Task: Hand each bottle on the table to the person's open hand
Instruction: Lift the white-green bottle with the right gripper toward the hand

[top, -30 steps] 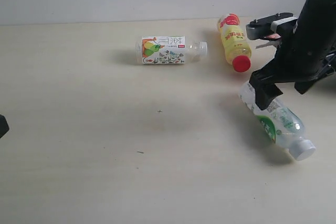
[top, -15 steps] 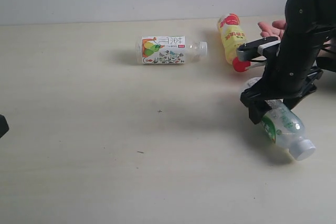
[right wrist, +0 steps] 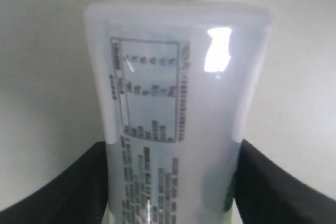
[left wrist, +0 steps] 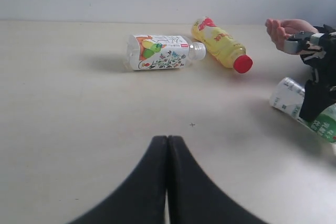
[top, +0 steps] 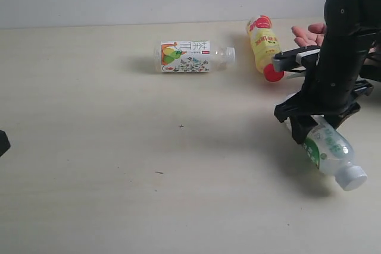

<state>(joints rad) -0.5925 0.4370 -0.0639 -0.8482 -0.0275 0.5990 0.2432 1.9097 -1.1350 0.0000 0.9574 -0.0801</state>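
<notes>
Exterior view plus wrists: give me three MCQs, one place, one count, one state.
1. Where is the right gripper? A parked at far left; B astride the green-white bottle; C lifted out of frame.
2. Bottles in the exterior view? A three; B two; C five.
3. Left gripper state? A open wide; B gripping a cap; C shut, empty.
Answers: 1 B, its fingers flank that bottle in the right wrist view. 2 A, fruit-print bottle, yellow bottle and the green-white one. 3 C, its fingers meet with nothing between them.
</notes>
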